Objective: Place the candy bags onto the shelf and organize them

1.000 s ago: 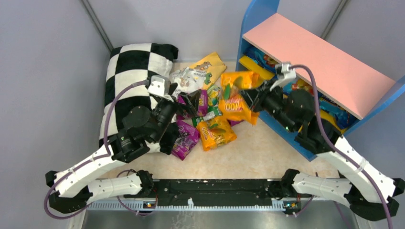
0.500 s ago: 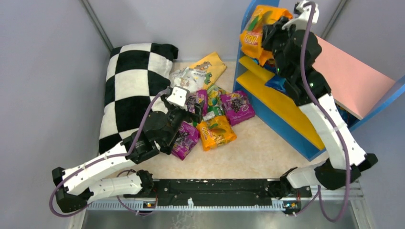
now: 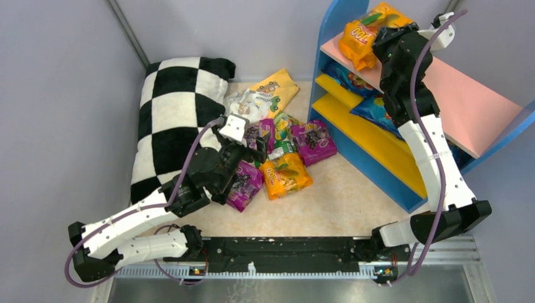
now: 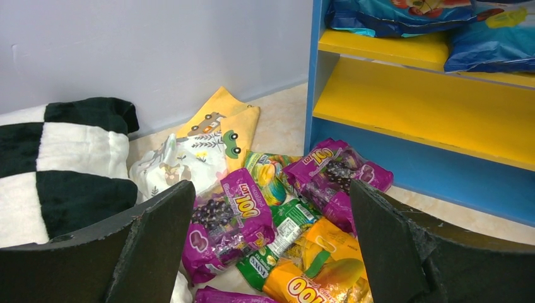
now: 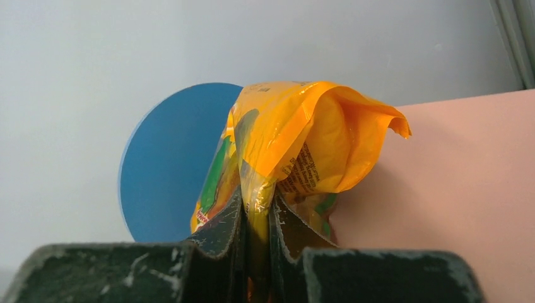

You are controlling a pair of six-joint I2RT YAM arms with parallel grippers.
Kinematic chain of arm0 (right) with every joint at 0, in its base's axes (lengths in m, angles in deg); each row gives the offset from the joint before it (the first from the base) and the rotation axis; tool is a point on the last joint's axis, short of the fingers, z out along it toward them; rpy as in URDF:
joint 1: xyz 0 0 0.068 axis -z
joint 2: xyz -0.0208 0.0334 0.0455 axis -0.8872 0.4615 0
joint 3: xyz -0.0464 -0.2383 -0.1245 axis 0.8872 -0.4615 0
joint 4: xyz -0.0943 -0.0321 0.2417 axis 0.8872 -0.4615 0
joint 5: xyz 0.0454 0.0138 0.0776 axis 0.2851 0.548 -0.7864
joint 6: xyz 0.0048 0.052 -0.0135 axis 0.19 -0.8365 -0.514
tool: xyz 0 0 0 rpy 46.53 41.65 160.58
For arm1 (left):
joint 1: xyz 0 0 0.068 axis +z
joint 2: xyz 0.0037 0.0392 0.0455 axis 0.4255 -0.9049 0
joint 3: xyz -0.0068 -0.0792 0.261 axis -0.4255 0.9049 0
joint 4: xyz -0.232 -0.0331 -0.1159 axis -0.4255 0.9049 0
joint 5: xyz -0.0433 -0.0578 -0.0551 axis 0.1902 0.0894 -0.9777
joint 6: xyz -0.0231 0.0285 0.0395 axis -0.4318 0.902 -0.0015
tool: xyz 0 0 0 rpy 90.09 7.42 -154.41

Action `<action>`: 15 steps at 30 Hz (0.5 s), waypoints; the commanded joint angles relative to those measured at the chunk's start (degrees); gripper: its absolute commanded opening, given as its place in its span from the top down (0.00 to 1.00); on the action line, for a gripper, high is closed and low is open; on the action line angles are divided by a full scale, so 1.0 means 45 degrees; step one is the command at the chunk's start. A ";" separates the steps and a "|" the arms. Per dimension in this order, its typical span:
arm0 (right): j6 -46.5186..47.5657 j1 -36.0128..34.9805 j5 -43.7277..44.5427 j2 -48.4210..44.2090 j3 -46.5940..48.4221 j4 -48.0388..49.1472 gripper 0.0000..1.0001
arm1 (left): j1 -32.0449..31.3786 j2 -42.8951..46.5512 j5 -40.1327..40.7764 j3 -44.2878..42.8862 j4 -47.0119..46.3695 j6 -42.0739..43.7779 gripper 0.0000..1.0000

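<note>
Along the left edge of the table (image 3: 344,199) I have the black-and-white checkered pillow (image 3: 173,110), which reaches back into the far left corner. My left gripper (image 3: 255,146) hangs just beside the pillow's right side, high over the heap of candy bags. Its jaws are spread wide with nothing between them. On the left wrist camera its two dark fingers (image 4: 158,240) frame the heap.

The heap sits mid-table. A purple grape bag (image 3: 245,185) lies nearest the pillow. An orange mango bag (image 3: 285,177) touches it on the right. A second purple bag (image 3: 313,142) lies just beside the foot of the shelf, and a green bag (image 4: 270,180) pokes out among them. Toward the far edge lie a white printed piece (image 3: 247,103) and a yellow piece with little cars (image 3: 276,87). I cannot tell whether those two are packets or cloth.

The shelf (image 3: 323,44) stands along the right edge of the table, with its blue end panel at the far side. Blue bags (image 4: 404,12) lie on its upper yellow board (image 4: 378,53).

My right arm reaches up over the shelf. The right gripper (image 3: 377,43) is pinched tight on the edge of an orange candy bag (image 3: 359,38), held at the far left corner of the pink top board (image 3: 460,101). On the right wrist camera the bag bulges above the closed fingertips, against the blue panel and the pink board. I cannot tell whether it touches the board.
</note>
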 commanded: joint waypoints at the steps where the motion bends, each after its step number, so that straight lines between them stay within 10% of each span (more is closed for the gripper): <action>1: -0.1758 0.0035 0.0283 -0.0440 -0.0068 0.1590 1.00 | 0.0043 0.0039 -0.0197 -0.0052 -0.0345 -0.0118 0.02; 15: -0.4395 0.1158 -0.2270 0.0225 -0.0188 0.0712 1.00 | 0.0039 -0.0352 -0.0502 -0.0167 -0.0110 -0.0421 0.02</action>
